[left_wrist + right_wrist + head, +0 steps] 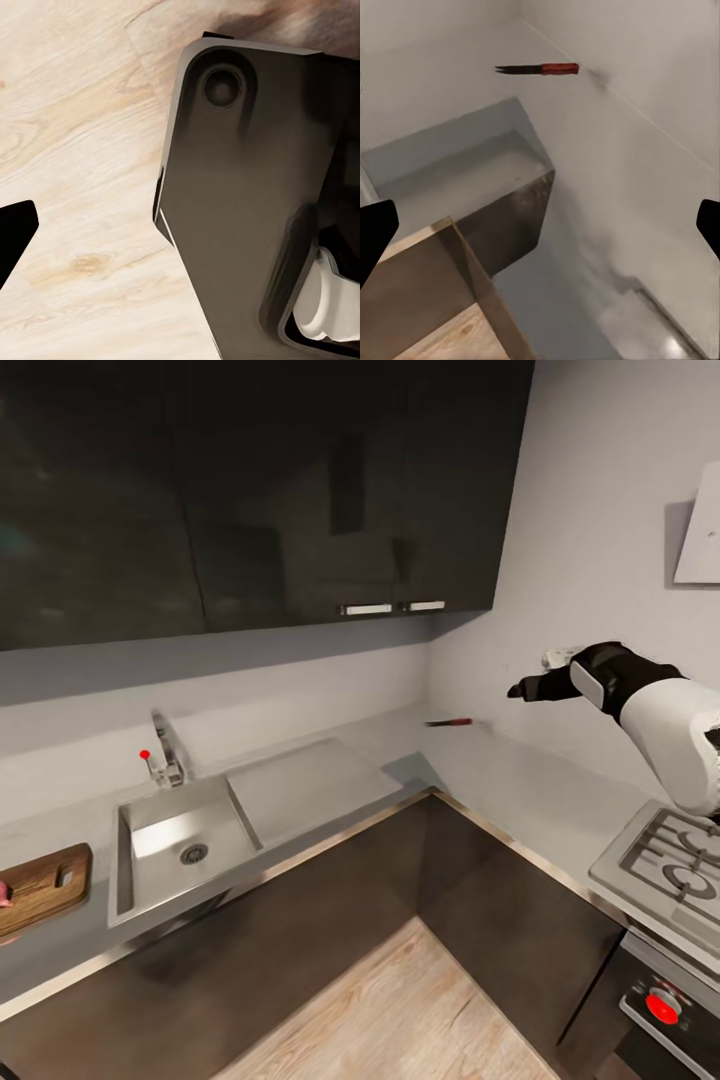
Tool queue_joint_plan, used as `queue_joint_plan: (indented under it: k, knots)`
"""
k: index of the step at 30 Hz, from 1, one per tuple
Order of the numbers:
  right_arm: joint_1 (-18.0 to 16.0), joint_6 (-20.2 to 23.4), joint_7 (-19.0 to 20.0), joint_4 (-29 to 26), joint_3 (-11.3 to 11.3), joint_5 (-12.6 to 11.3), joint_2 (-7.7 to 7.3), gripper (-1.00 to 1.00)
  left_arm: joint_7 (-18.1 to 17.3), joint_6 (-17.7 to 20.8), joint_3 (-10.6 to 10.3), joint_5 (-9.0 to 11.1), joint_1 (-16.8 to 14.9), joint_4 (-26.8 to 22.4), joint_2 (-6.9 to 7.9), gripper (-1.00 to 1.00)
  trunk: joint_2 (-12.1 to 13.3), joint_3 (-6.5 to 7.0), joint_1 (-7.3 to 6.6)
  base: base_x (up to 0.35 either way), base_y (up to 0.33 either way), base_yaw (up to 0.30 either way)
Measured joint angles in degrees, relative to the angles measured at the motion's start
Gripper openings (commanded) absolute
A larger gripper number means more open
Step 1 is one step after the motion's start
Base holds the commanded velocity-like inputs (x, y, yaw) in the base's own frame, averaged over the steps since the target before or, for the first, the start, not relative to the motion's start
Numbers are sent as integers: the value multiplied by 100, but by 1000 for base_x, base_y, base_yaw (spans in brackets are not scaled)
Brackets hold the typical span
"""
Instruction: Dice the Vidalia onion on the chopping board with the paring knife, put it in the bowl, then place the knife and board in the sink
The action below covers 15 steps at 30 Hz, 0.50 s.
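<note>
The paring knife (450, 722) (540, 69), red-handled with a dark blade, lies on the grey countertop (520, 780) in the far corner by the wall. My right gripper (520, 688) (540, 232) hangs in the air to the knife's right, short of it and above the counter, open and holding nothing. The sink (185, 840) has a bare basin. Left of the sink rests the chopping board (45, 885). A small pinkish lump (4, 895) on it, cut by the frame edge, looks like the Vidalia onion. My left gripper (180, 240) points down at the floor, one fingertip (15, 232) showing far out. The bowl is out of view.
A curved tap (165, 755) stands behind the sink and a flat drainboard (310, 785) lies to its right. A stove (665, 860) sits under my right arm. Dark wall cabinets (260, 490) hang above the counter. Wood floor (400, 1010) lies before the corner cabinets.
</note>
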Motion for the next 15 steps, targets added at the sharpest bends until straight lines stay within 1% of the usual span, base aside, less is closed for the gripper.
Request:
queue_joint_plan:
  k: [4,15]
  knots:
    - [13,-18,-5,0,0,0,18,100,0,0,1,0,0,0,0,100,0,0,0,114,-64,0]
    - [25,-23,-6,0,1,0,25,100,1,-1,0,-3,2,0,0,100,0,0,0,118,-5,0]
